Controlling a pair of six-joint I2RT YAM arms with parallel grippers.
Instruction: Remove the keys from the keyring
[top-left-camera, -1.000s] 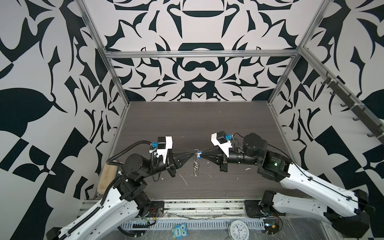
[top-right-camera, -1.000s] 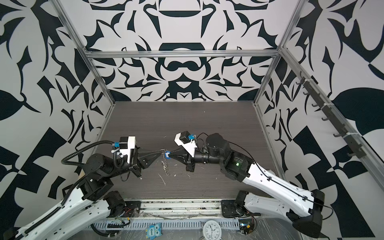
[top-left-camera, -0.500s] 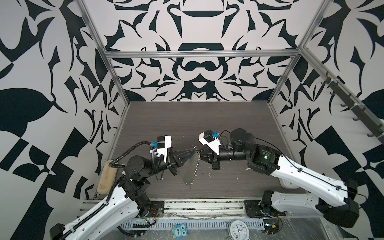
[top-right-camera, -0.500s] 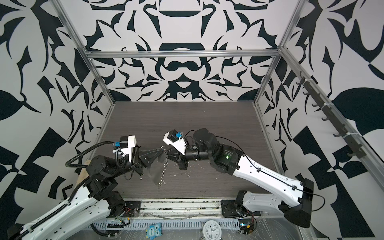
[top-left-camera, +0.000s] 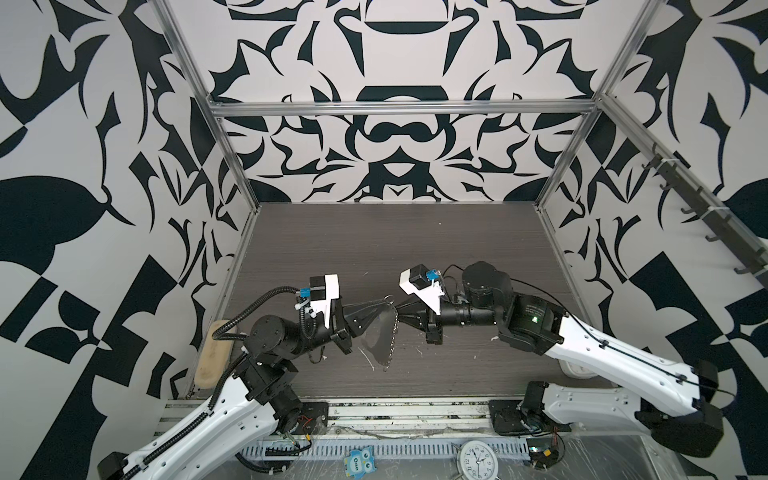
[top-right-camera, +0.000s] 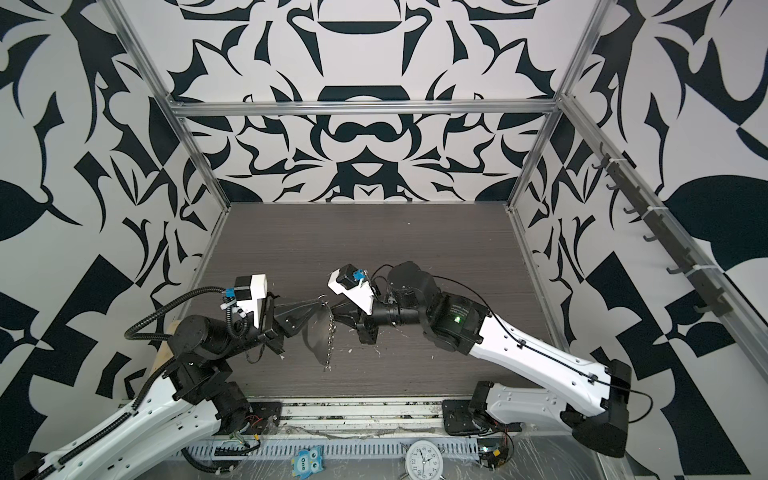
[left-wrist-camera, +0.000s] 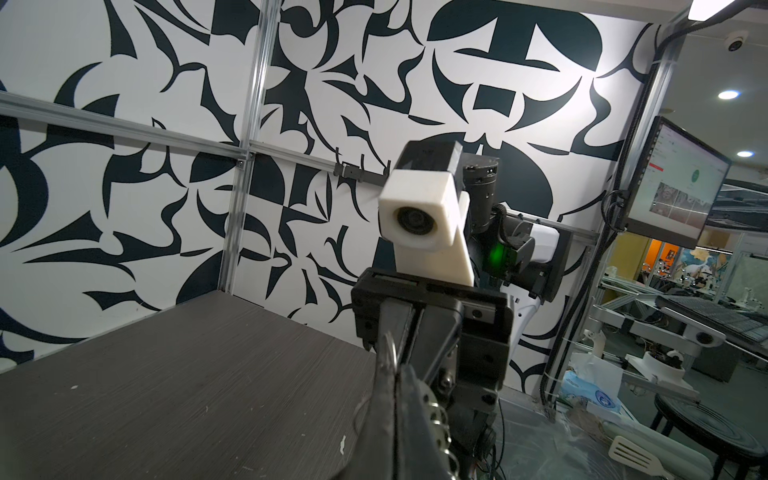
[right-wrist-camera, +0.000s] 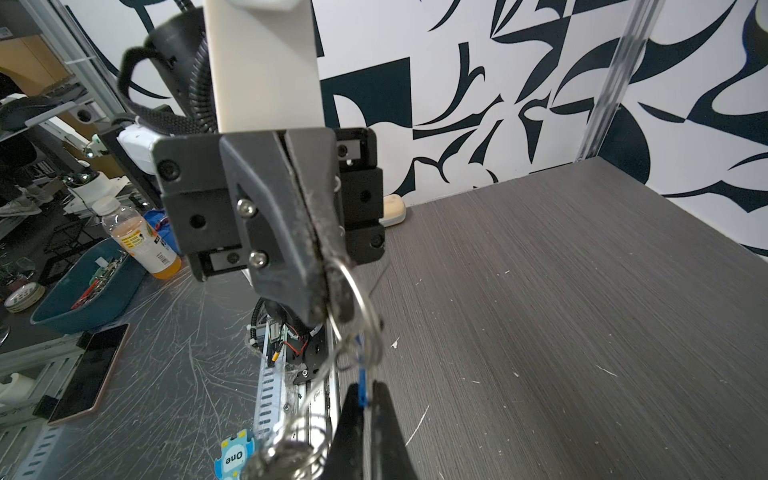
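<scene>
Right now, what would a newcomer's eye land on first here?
The left gripper and right gripper meeting tip to tip above the dark table, both shut: the left on a silver ring, the right on a blue key. Under them the keyring dangles; loud black-and-white walls surround it all.

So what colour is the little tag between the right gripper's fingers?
Blue. The key tag shows best, edge-on, in the right wrist view.

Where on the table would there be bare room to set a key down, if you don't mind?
The whole far half of the table, up to the back wall, is bare. The near middle is crowded: the left gripper and right gripper meet there, holding the keyring and blue key.
</scene>
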